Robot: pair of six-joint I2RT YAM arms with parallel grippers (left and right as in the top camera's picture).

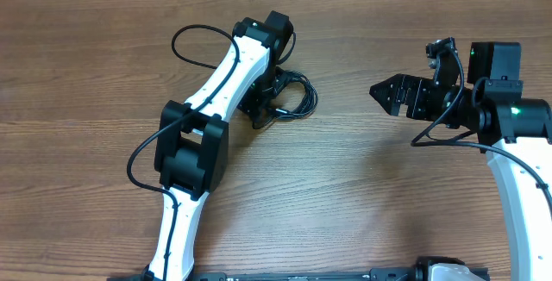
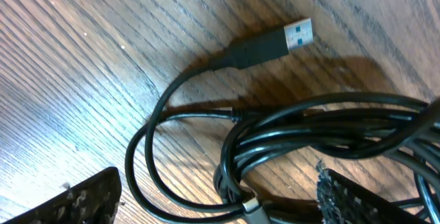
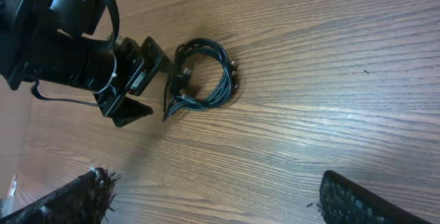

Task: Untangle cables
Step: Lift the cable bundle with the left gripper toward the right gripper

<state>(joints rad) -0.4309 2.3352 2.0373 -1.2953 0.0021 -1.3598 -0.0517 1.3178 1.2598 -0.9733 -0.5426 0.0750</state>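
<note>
So, biggest thing first: the wooden table is mostly bare. The left arm reaches from the near edge out to the far middle, and the right arm sits off at the right side.

The left gripper is down low at the table with its fingers spread wide, one on each side of the pile and not clamped on anything. The right gripper is also wide open with nothing in it, pointing left and well apart from the action.

The cables lie in a small black coil on the table, far of centre, right at the left gripper's tips. One USB plug sticks out free on its own loop beside the bundle.

What worries me: if those fingers shut where they are, I'd guess they grab several strands at once and the whole clump lifts as one, pulling the knot tighter. The free plug could also snag going back through a loop. And with the right gripper so far off, nothing pins the other end.
</note>
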